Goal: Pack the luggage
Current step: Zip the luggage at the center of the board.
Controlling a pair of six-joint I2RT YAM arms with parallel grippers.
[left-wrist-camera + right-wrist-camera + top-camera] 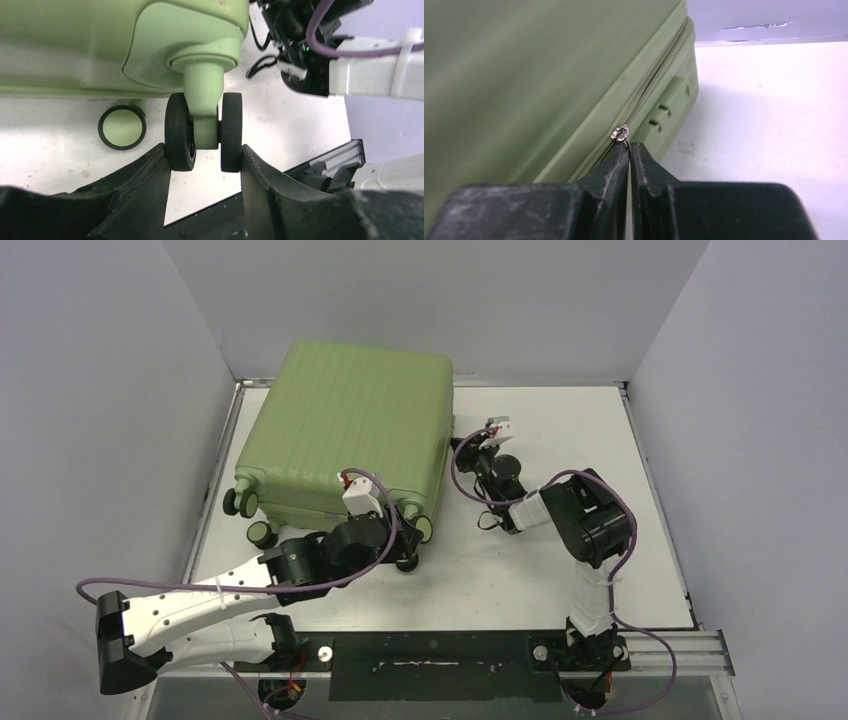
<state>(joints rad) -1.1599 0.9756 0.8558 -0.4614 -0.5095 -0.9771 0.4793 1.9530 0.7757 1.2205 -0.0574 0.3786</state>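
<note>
The luggage [345, 425], a light-green ribbed hard-shell suitcase, lies flat and closed at the back left of the table. My left gripper [402, 543] is at its near right corner. In the left wrist view the gripper [204, 151] is shut on the black twin wheel [204, 131], one finger [155, 170] against each outer face. My right gripper [460, 446] is at the luggage's right side. In the right wrist view the gripper [629, 146] is shut on the small metal zipper pull [620, 133] at the seam of the luggage [524, 75].
Grey enclosure walls stand close to the left, back and right of the white table [560, 570]. An aluminium rail [660, 650] runs along the near edge. Another green-hubbed wheel [122, 127] lies left of the held one. The right arm [350, 65] reaches to the luggage's right side.
</note>
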